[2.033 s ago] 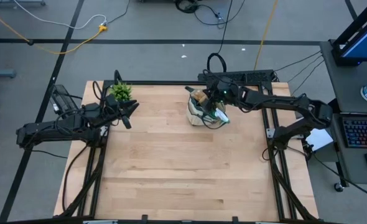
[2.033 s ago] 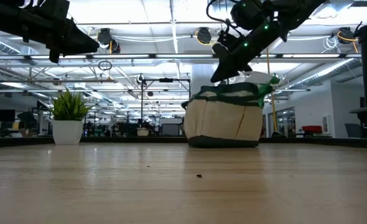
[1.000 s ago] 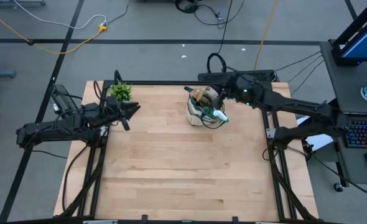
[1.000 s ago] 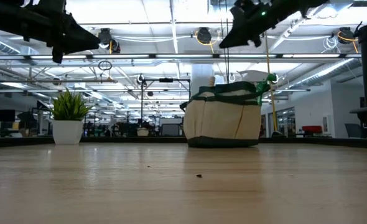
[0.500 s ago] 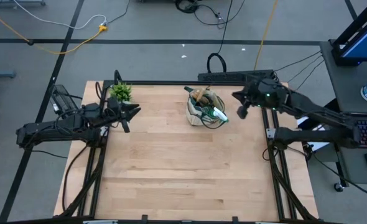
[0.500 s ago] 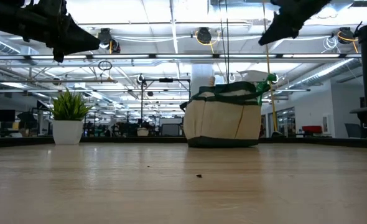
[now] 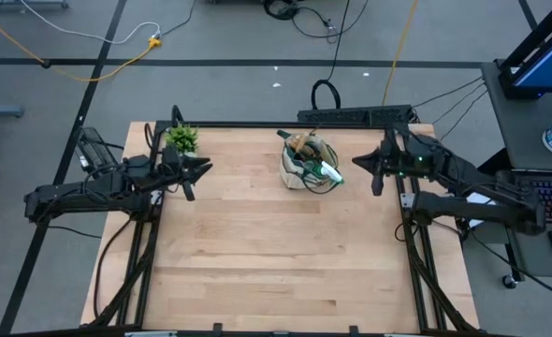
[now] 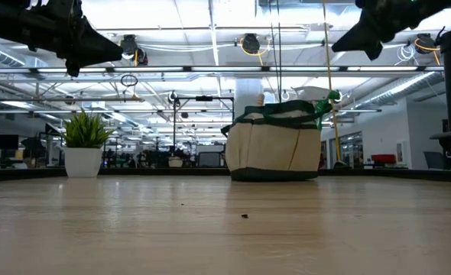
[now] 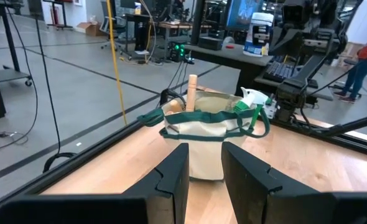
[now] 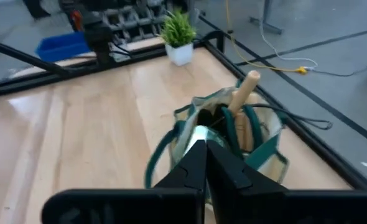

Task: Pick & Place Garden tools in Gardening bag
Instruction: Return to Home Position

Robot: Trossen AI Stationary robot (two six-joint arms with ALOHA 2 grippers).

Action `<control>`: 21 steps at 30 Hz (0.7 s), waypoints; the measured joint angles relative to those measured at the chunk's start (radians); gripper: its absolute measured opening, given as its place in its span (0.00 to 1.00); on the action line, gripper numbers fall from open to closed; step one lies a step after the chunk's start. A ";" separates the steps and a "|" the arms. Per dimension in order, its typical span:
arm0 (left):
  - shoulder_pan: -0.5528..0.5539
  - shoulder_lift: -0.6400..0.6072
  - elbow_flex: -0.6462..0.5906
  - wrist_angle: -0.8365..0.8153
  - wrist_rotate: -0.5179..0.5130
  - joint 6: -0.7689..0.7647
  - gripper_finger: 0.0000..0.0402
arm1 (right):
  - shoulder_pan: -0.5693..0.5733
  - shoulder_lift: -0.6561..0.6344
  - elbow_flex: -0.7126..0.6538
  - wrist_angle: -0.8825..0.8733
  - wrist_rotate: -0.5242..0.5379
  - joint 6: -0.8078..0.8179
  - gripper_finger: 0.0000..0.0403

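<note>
The gardening bag (image 7: 304, 167) stands upright near the far edge of the desk (image 7: 276, 253), between the two arms. A wooden tool handle (image 9: 191, 93) and a green spray bottle (image 9: 249, 101) with a white nozzle stick up out of it. The right gripper (image 7: 362, 162) hovers above the desk just right of the bag, apart from it. Its fingers (image 10: 193, 168) are pressed together, holding nothing. The left gripper (image 7: 201, 166) hangs near the desk's left edge beside a small potted plant (image 7: 182, 139), its fingers (image 9: 171, 180) parted by a narrow gap with nothing between.
</note>
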 joint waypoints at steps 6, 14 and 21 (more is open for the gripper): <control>0.000 0.000 0.000 -0.005 0.000 0.000 0.25 | 0.000 -0.098 -0.107 0.062 -0.022 0.020 0.00; 0.000 0.000 0.000 -0.005 0.000 0.000 0.25 | 0.000 -0.214 -0.191 0.076 -0.022 0.070 0.00; 0.000 0.000 0.000 -0.005 -0.001 -0.044 0.25 | 0.000 -0.301 -0.232 0.076 -0.022 0.098 0.00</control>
